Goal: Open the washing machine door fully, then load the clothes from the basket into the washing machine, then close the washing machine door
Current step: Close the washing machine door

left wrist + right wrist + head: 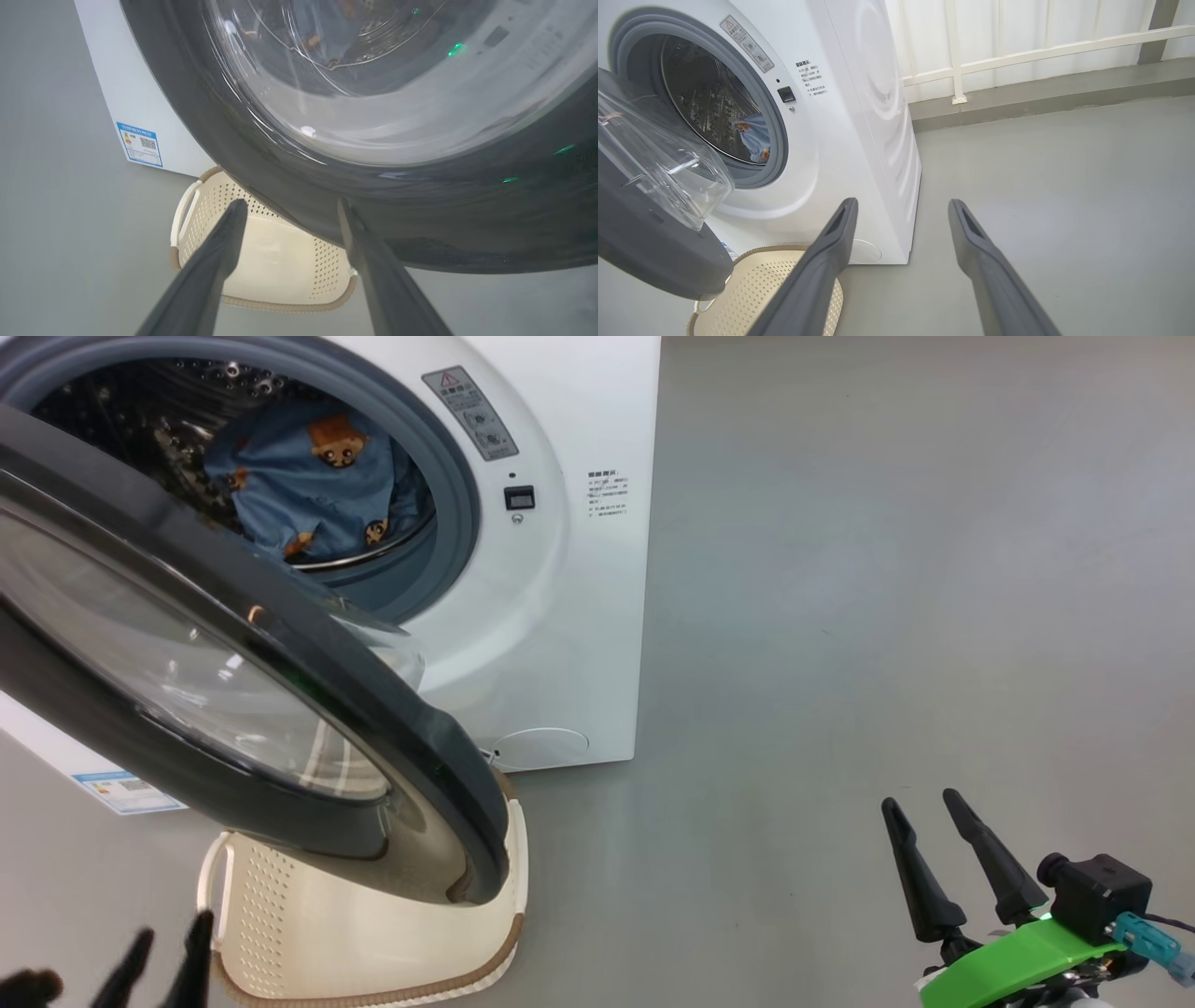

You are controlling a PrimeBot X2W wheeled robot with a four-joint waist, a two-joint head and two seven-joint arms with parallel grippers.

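Glossy black and glass, the washing machine door [215, 672] stands open, swung out from the washing machine [579, 616] on the robot's left, with its outer face turned toward the robot and its free edge hanging over the basket [373, 933] on the floor [840, 616]. The clothes [313, 485], light blue with orange-brown figures, lie inside the drum. What shows of the basket is bare, though the door hides part of it, so it is probably but not certainly empty. By this reading, loading is done and closing the door remains. The left gripper [173, 929] sits low, just beside the basket, fingers apart and holding nothing. In the left wrist view they point up at the door's lower rim, one tip close against it; contact cannot be told. The right gripper [920, 800], fingers likewise apart and empty, is well apart from the door across bare floor. The left arm is therefore the nearer, and the door's broad outer face lies directly ahead of its fingers, between them and the drum opening.
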